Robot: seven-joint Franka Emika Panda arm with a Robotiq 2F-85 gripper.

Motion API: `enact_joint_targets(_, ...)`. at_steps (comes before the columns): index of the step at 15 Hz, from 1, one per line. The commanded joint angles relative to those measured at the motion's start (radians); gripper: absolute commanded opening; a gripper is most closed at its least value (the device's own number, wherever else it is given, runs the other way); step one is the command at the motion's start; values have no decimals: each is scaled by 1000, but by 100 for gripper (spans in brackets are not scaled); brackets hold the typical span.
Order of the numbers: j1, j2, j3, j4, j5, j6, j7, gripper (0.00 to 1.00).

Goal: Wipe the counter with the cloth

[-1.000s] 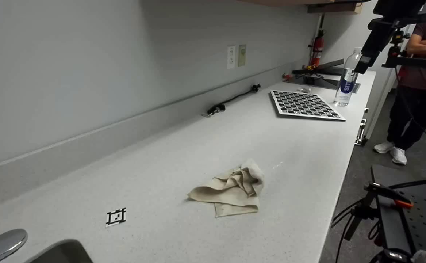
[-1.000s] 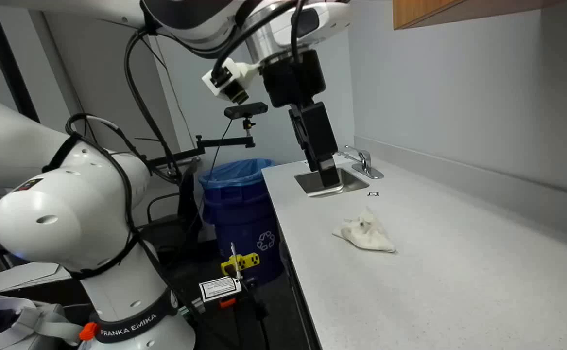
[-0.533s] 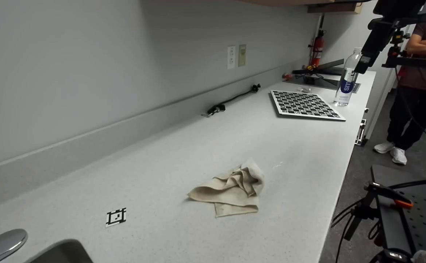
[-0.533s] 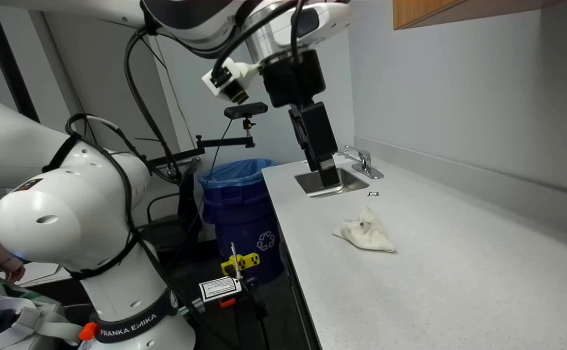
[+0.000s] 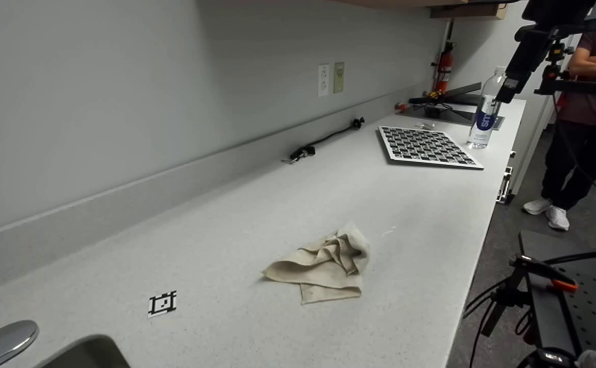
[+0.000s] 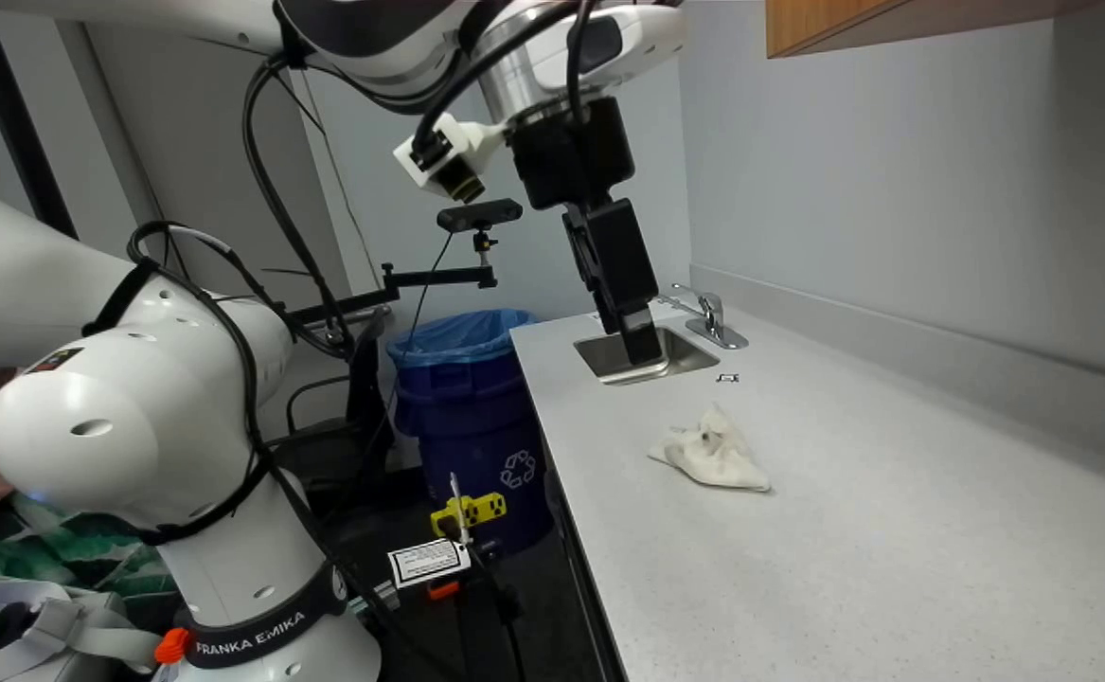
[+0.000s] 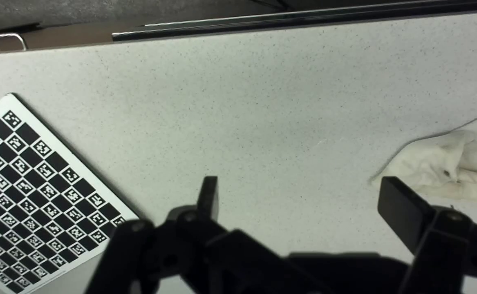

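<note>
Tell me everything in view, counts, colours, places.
counter: one, grey, along wall
cloth: one, beige, on counter
checkered board: one, black and white, on counter
bottle: one, clear, near board
sink: one, silver, in counter
faucet: one, silver, by sink
printed marker: one, black and white, near sink
wall plates: two, white and beige, wall
fire extinguisher: one, red, background
bin: one, blue, beside counter
person: one clearly, maroon-shirted, past counter
robot arm: one, white, beside counter
gripper: one, black, open above counter

I'm counting one crumpled beige cloth (image 5: 322, 269), one speckled pale counter (image 6: 874, 549), one black two-fingered gripper (image 7: 302, 197), one clear blue-labelled plastic bottle (image 5: 483, 118), one black-and-white checkered board (image 5: 427, 146); I'm spotting two rectangular wall plates (image 5: 323, 80), one red fire extinguisher (image 5: 445, 67).
</note>
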Motion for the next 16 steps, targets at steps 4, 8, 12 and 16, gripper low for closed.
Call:
enact_joint_targets(4,1,0,-1,2,0,-3,0,100)
enact_joint_targets(8,1,0,-1,2,0,-3,0,100)
enact_joint_targets(12,1,0,-1,2,0,-3,0,100)
enact_joint_targets(16,6,2,-6,5,4,-12,-10,100)
